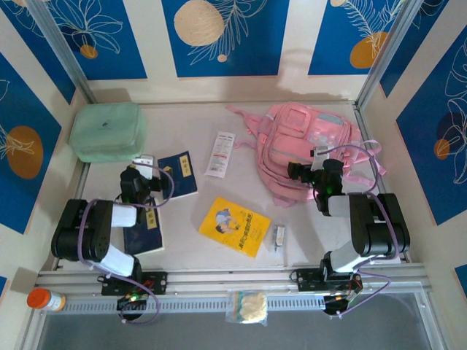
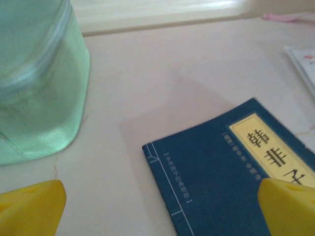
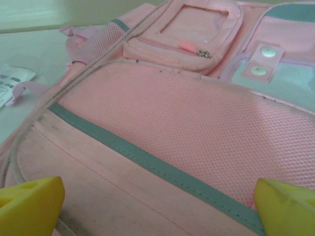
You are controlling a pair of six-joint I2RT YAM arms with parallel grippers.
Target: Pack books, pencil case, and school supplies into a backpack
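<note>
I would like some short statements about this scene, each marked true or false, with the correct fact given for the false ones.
1. The yellow book lies on the table, outside the backpack. True.
2. The left gripper grips a navy book. False: it is open over the book.
3. The right gripper is open over the backpack. True.
4. The pencil case is inside the backpack. False: it lies on the table, left of it.

Pink backpack (image 1: 303,142), navy books (image 1: 179,175), yellow book (image 1: 233,226), mint-green case (image 1: 108,131).
</note>
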